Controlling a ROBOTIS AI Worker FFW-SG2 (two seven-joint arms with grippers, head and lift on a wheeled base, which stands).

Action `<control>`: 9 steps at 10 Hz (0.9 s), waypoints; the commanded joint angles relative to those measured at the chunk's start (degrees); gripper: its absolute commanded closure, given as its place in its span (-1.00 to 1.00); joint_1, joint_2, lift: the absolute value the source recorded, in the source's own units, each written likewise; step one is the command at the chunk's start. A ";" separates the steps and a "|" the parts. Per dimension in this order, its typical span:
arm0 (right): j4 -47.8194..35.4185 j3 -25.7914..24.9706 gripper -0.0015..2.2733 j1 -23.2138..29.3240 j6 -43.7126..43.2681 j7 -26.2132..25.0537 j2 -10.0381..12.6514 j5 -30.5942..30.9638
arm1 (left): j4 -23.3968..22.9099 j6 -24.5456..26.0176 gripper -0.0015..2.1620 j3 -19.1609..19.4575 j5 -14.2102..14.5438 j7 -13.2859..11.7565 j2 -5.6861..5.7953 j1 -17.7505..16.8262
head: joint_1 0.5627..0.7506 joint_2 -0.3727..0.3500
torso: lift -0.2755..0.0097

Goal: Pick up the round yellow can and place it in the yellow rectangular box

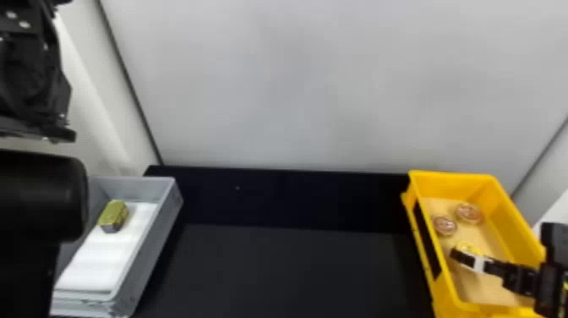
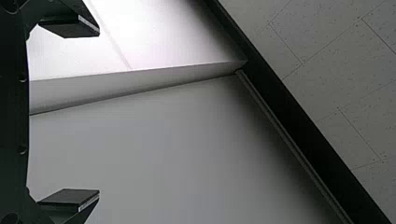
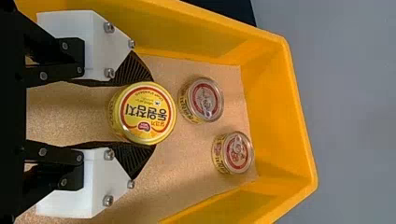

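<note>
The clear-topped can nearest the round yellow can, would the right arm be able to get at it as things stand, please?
Probably not: the right hand seems closed around the round yellow can, though nothing covers the clear-topped can, which looks reachable once the hand is free.

The left arm [image 1: 34, 196] is raised; right hand [image 1: 464, 253] grips.

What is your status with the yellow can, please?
Right tool closed on yellow can, inside yellow box. Left tool open, empty. Two other cans beyond, seemingly not blocking.
</note>
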 commanded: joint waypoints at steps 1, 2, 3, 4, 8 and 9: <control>0.35 -0.13 -0.36 0.02 0.10 0.00 -0.26 0.03 | 0.00 0.03 -0.93 0.00 0.00 0.01 0.00 -0.01 | 0.07 0.18 | 0.86; 0.70 -0.13 -0.36 0.02 0.10 0.00 -0.26 0.03 | 0.00 0.03 -0.93 0.00 0.00 0.01 -0.09 -0.01 | 0.07 0.18 | 0.86; 1.05 -0.04 -0.36 0.11 0.19 -0.09 -0.17 0.03 | 0.00 0.03 -0.93 0.00 0.00 0.01 -0.09 -0.01 | 0.07 0.18 | 0.86; 1.22 -0.04 -0.36 0.20 0.19 -0.09 -0.26 -0.06 | 0.00 -0.06 -0.93 0.00 0.00 0.01 -0.09 -0.01 | 0.07 0.18 | 0.86; 1.14 -0.22 -0.45 0.20 0.28 -0.62 -0.17 -0.59 | 0.00 -0.06 -0.93 0.00 0.00 0.01 -0.26 -0.01 | 0.07 0.18 | 0.86; 1.05 -0.04 -0.68 0.37 0.10 -1.50 -0.17 -1.90 | 0.00 0.03 -0.93 0.09 0.00 0.01 -0.44 0.08 | 0.07 0.18 | 0.86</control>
